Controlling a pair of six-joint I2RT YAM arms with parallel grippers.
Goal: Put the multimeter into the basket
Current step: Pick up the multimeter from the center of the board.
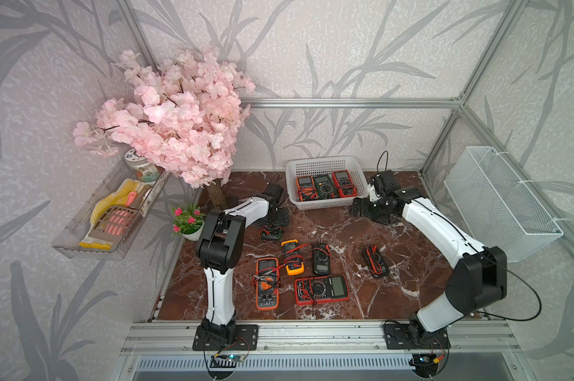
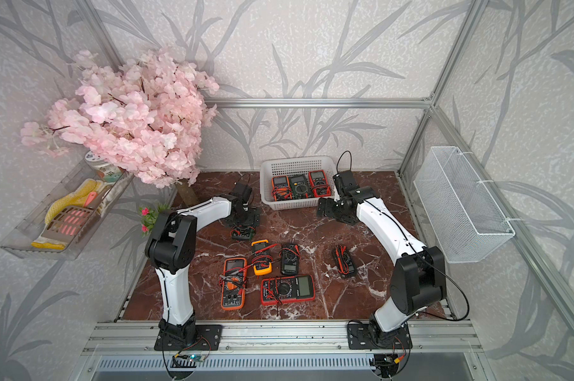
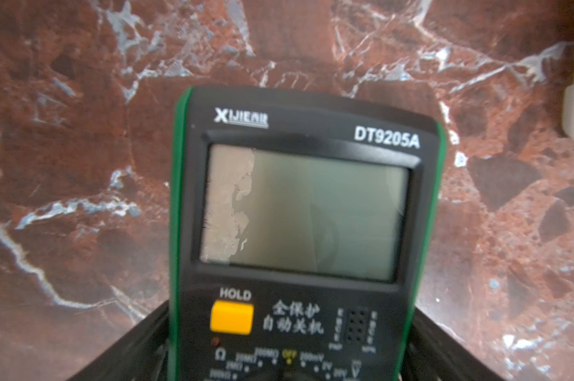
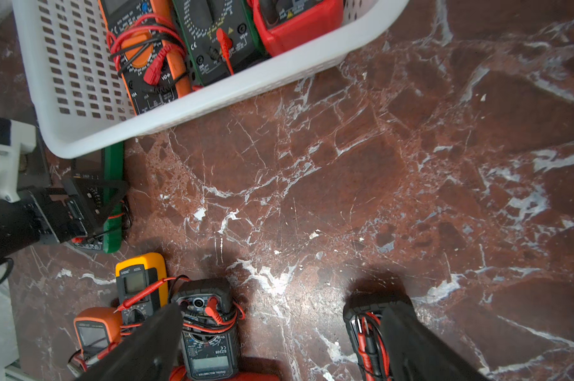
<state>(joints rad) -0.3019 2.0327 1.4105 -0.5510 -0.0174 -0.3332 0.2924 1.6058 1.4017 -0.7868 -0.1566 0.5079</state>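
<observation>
A green-edged black multimeter (image 3: 298,211) lies face up on the marble table (image 1: 411,290), seen in both top views (image 1: 271,233) (image 2: 242,233). My left gripper (image 1: 274,225) (image 2: 243,224) (image 3: 288,326) is low over it, open, with a black finger on each side of its lower body. The white perforated basket (image 1: 323,165) (image 2: 295,165) (image 4: 213,95) stands at the back and holds an orange, a green and a red multimeter. My right gripper (image 1: 358,208) (image 2: 325,208) (image 4: 282,310) hovers open by the basket's front right corner, with nothing between its fingers.
Loose meters lie mid-table: yellow (image 1: 292,258), orange (image 1: 267,284), black (image 1: 321,259), large red (image 1: 321,289) and a dark one with red leads (image 1: 376,260). A small potted plant (image 1: 189,225) and a pink blossom tree (image 1: 173,115) stand at the left. A wire-mesh bin (image 1: 500,204) hangs at the right.
</observation>
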